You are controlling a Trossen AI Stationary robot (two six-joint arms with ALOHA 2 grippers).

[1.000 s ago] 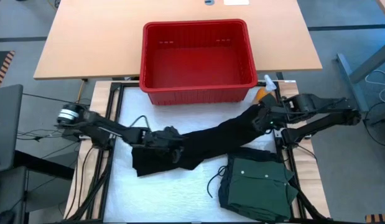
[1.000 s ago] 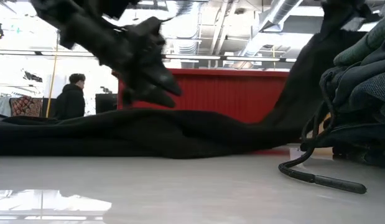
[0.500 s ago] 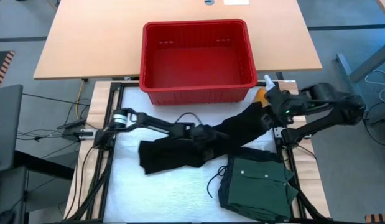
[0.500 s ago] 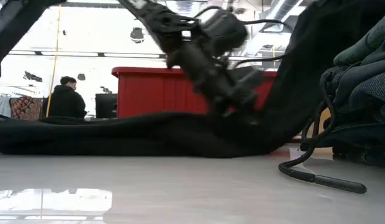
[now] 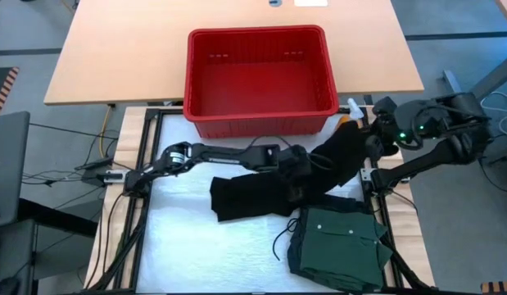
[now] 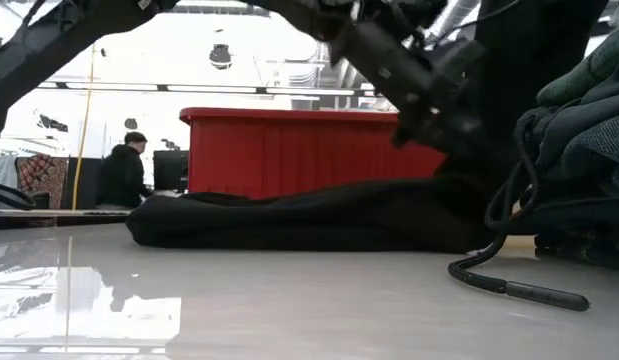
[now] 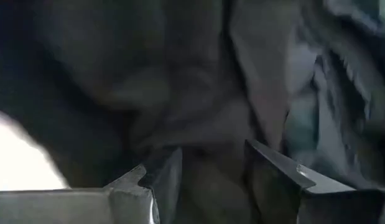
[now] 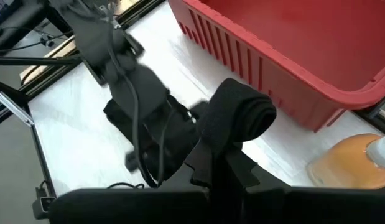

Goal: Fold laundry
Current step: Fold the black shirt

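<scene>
Black garment [image 5: 269,192] lies in the high view with its long axis left to right, right end lifted by the clamped right gripper [image 5: 369,141], left gripper [image 5: 301,182] open over its middle. Low view: cloth mid-table. Wrist views: only the right pinches cloth.

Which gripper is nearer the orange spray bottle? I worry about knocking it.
Right. The right gripper is beside the orange spray bottle; the left gripper sits farther off, mid-table.

Black garment [image 5: 261,192] bunched mid-table, one end raised toward the right edge. Green buttoned shirt [image 5: 339,238] folded flat at the near right corner, atop darker clothes.
</scene>
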